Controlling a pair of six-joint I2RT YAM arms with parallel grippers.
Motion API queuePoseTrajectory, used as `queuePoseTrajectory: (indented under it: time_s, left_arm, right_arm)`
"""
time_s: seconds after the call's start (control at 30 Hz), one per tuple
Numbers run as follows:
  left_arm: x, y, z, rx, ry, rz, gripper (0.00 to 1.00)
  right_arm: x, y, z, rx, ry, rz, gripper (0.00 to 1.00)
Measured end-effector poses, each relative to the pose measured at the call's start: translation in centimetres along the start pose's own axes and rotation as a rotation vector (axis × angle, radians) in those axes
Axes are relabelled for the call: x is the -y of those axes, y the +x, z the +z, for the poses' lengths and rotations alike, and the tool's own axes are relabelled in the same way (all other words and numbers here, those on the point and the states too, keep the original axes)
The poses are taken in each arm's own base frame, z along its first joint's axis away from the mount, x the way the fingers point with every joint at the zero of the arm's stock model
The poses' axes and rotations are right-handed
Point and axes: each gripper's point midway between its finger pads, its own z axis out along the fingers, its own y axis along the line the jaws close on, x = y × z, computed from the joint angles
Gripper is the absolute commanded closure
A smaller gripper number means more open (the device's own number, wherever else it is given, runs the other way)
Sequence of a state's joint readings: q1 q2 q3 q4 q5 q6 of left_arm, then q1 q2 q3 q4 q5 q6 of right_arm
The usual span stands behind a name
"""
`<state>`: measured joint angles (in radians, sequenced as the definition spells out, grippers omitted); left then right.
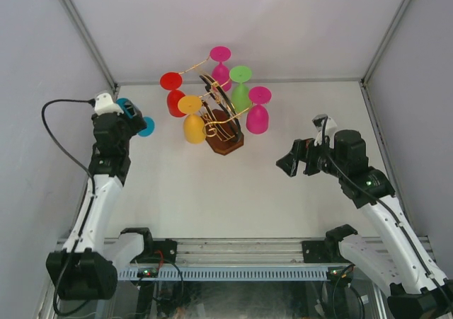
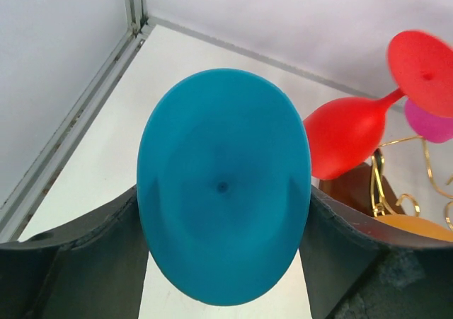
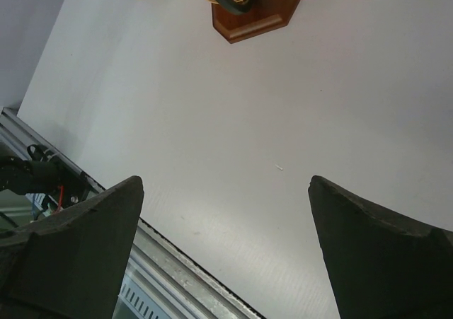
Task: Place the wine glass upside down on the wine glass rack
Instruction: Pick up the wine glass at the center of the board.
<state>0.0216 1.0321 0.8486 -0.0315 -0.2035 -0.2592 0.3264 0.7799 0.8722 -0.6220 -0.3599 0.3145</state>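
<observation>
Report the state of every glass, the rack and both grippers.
teal wine glass, gripped by the left gripper, not on the rack
left gripper, shut on the teal wine glass
right gripper, open, empty
wine glass rack, upright, five glasses hung on it
red glass, hanging upside down
yellow glass, hanging upside down
green glass, hanging upside down
back pink glass, hanging upside down
right pink glass, hanging upside down

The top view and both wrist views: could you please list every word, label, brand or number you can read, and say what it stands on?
None: no text can be read in any view.
The teal wine glass: plain, no marking.
The wine glass rack and its hung glasses: no label.
The left arm and the right arm: no lettering shows.
</observation>
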Motion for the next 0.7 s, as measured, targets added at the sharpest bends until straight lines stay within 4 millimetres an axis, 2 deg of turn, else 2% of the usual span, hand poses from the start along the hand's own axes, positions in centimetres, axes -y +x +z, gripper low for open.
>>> queuePoseTrajectory:
  time_s: [0.17, 0.33, 0.5, 0.7]
  left_arm:
    - [-0.1, -2.0, -3.6, 0.045, 0.01, -0.026, 0.36]
    - [0.4, -2.2, -6.8, 0.041, 0.047, -0.021, 0.36]
    - [1.8, -2.8, -9.8, 0.022, 0.119, 0.008, 0.36]
    - [4.0, -5.6, -14.0, 0.056, 0.245, 0.053, 0.37]
  right_arm:
    - [-0.1, -0.1, -0.3, 0.006, -0.007, 0.0, 0.0]
    - [0.2, 0.0, -0.4, 0.007, 0.005, 0.005, 0.0]
    - [0.0, -0.2, -0.9, 0.025, -0.001, 0.005, 0.0]
    - [-1.4, -1.3, -2.3, 0.099, -0.044, 0.007, 0.02]
